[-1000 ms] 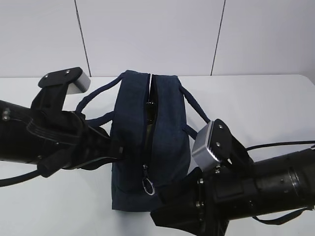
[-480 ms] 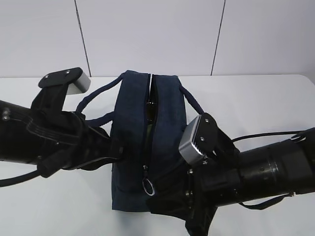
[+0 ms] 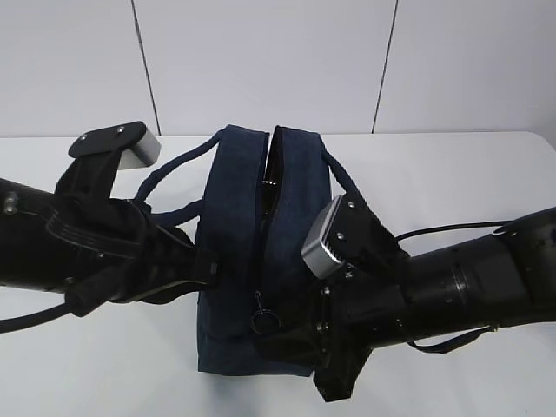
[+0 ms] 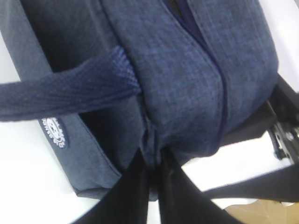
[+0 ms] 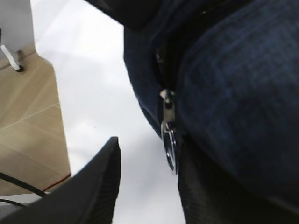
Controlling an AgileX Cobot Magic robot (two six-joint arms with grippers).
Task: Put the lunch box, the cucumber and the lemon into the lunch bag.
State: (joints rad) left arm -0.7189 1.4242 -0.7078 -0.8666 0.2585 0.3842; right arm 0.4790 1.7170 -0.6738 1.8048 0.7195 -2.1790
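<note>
The navy lunch bag (image 3: 234, 261) stands mid-table with its top zipper partly parted and the inside dark. My left gripper (image 4: 152, 161) is shut on a fold of the bag's side fabric, just below a strap handle (image 4: 65, 93); in the exterior view the left gripper (image 3: 207, 269) meets the bag's left wall. My right gripper (image 5: 147, 161) stands open at the bag's near end. The metal ring pull (image 5: 169, 144) hangs between its fingers, close beside the right finger (image 5: 201, 186). The ring pull (image 3: 263, 320) also shows from outside. The lunch box, the cucumber and the lemon are out of view.
The white table (image 3: 469, 182) runs back to a grey panelled wall. A black cable (image 3: 452, 229) trails over the table at the right. The right wrist view shows the table's edge with wooden floor (image 5: 28, 121) beyond it.
My right arm has swung left and in against the bag's near end, bringing its fingers up to the ring pull. The left arm keeps its pinch and stays put.
</note>
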